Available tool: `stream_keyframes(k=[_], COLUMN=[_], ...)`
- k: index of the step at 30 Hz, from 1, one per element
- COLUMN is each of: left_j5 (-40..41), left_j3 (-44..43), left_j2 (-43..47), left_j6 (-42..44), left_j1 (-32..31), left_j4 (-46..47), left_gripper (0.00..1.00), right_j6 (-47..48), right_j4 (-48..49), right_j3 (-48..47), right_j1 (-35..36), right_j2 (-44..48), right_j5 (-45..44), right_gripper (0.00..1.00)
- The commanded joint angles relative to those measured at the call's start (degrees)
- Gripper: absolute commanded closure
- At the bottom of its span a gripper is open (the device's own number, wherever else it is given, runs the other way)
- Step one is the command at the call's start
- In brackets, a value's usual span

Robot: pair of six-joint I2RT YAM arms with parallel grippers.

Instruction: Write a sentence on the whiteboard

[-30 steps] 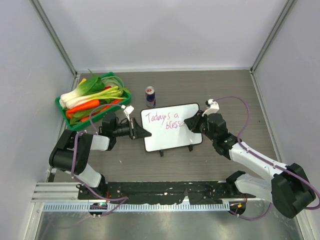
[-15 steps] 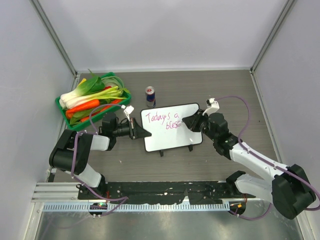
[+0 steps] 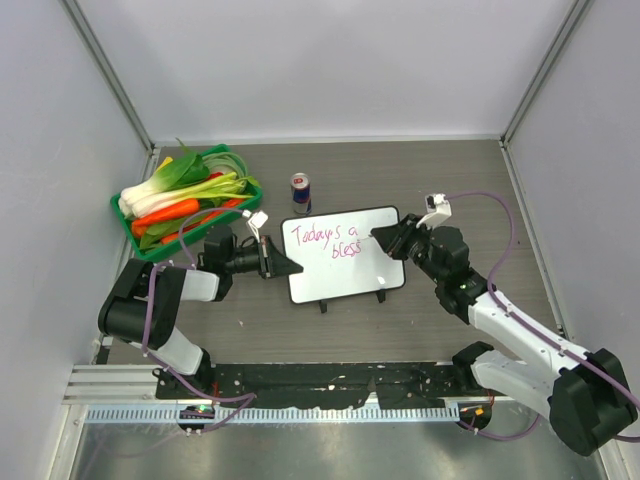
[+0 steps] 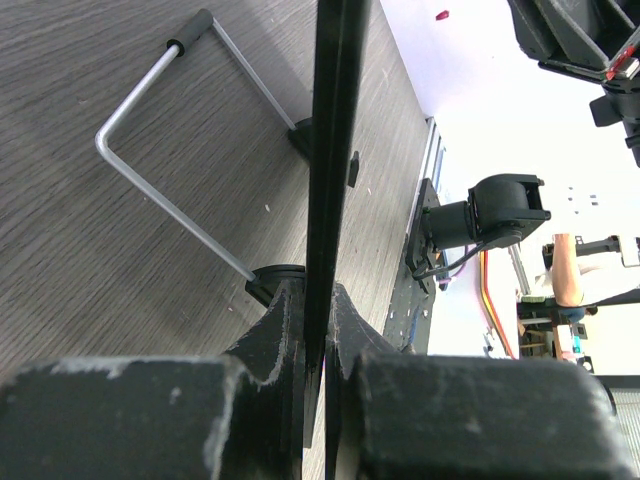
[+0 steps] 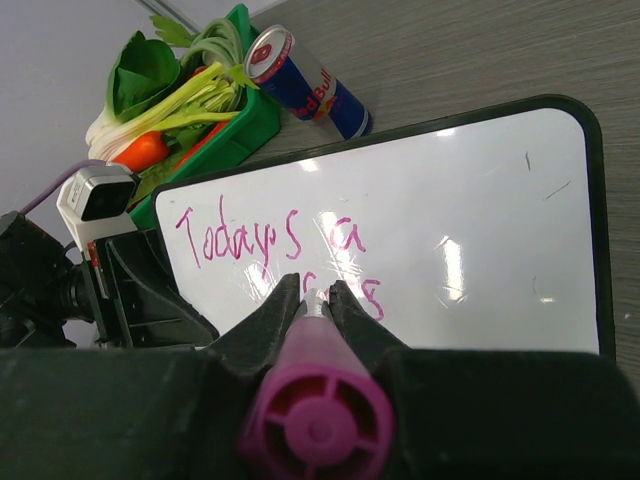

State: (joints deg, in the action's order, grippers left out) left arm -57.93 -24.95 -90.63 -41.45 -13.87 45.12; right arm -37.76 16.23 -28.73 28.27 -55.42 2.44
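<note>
As the top view stands, you have one whiteboard [image 3: 345,282] raised on small black feet mid-bench [image 3: 480,180]. It carries one sentence [image 3: 328,240] in pink across its upper half, in two lines, the second reading roughly "bless". Your left fingers [image 3: 282,266] meet its left edge; your right fingers [image 3: 386,239] hang over its upper right part. Also counted: one can [image 3: 300,192] just behind the board, one green tray [image 3: 128,218] of vegetables well to the left.

Left wrist: fingers [image 4: 285,330] closed on the board's thin dark edge [image 4: 335,120], pinching it. One bent wire leg [image 4: 150,170] shows beneath.

Right wrist: fingers [image 5: 262,325] closed around one pink marker [image 5: 318,425], tip at the second line. Contact with the surface cannot be told.

Judgement: the board looks light, stiff and thin, its face slick, so it would likely skate or rock on its feet under pen pressure. Hold it by the bare edge, clear of the ink, which probably smears.
</note>
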Motion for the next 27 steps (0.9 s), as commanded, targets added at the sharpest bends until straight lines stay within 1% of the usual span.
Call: stream_keyframes(k=[1,20,22,27], left_j5=[3.97,3.88,3.97,3.97], left_j3=[-0.19,-0.36,-0.19,-0.19], left_j2=[-0.86,-1.04,-0.87,-0.86], left_j6=[1.73,1.64,1.73,1.73], left_j1=[-0.11,-0.11,-0.11,-0.11], left_j4=[-3.90,-3.90,-3.99,-3.99], left_gripper=[1.00,1.00,1.00,1.00], right_j6=[-0.65,3.92,4.53,4.89], right_j4=[2.32,-4.10,-4.80,-5.42], right_j3=[1.13,-1.50,-1.68,-1.50], right_j1=[-0.23,-0.23,-0.24,-0.15], right_j2=[0.57,3.82,4.18,4.44], right_j5=[0.29,-2.26,-5.07,-5.51], right_gripper=[0.99,0.99,0.99,0.99])
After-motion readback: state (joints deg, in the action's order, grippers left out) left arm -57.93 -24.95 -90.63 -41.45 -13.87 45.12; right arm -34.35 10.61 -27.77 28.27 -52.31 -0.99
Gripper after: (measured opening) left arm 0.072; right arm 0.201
